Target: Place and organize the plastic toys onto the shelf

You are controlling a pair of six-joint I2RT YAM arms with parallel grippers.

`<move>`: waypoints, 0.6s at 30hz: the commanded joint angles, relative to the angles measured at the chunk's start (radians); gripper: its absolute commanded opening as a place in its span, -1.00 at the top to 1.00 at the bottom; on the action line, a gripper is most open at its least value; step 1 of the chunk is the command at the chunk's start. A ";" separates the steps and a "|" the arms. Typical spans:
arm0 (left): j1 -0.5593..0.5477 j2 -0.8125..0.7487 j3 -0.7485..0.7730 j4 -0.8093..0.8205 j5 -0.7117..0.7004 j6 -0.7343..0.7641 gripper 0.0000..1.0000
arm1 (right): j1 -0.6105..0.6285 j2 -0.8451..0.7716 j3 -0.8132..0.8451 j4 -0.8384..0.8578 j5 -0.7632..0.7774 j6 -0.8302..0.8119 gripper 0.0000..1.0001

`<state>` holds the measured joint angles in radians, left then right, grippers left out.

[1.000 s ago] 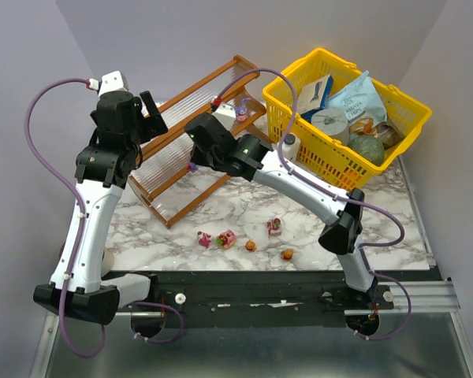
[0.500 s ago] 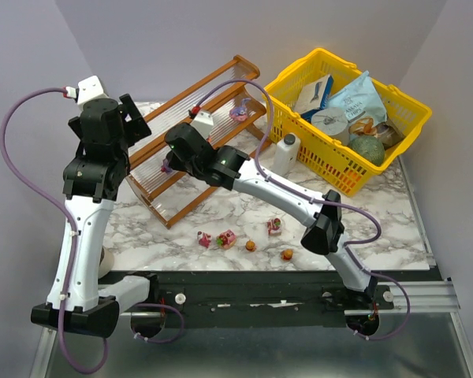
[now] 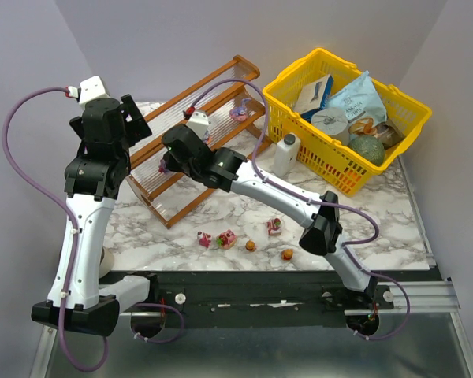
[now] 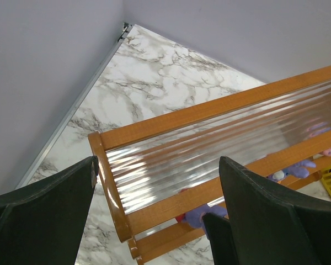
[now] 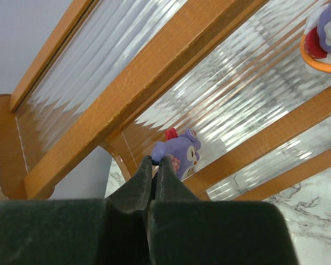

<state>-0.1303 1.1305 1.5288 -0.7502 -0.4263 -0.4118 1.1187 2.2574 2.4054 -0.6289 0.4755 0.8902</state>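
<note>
Pinching purple toy (image 5: 179, 153) at its narrow tips, right tool (image 5: 153, 167) hangs over shelf (image 5: 154, 72).

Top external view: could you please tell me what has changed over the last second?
The right gripper, apparently pinching a purple figurine, slid left along the shelf. The left gripper, open, swung a little leftward. The loose toys on the table, the white bottle and the yellow basket stayed put.
</note>
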 commanded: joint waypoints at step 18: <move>0.006 -0.008 -0.019 0.020 -0.071 0.015 -0.98 | 0.012 0.059 0.046 -0.026 0.040 -0.056 0.80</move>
<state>-0.1303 1.1316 1.5288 -0.7498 -0.4385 -0.4103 1.1191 2.2974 2.4172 -0.6380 0.4854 0.8471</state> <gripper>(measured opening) 0.988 0.055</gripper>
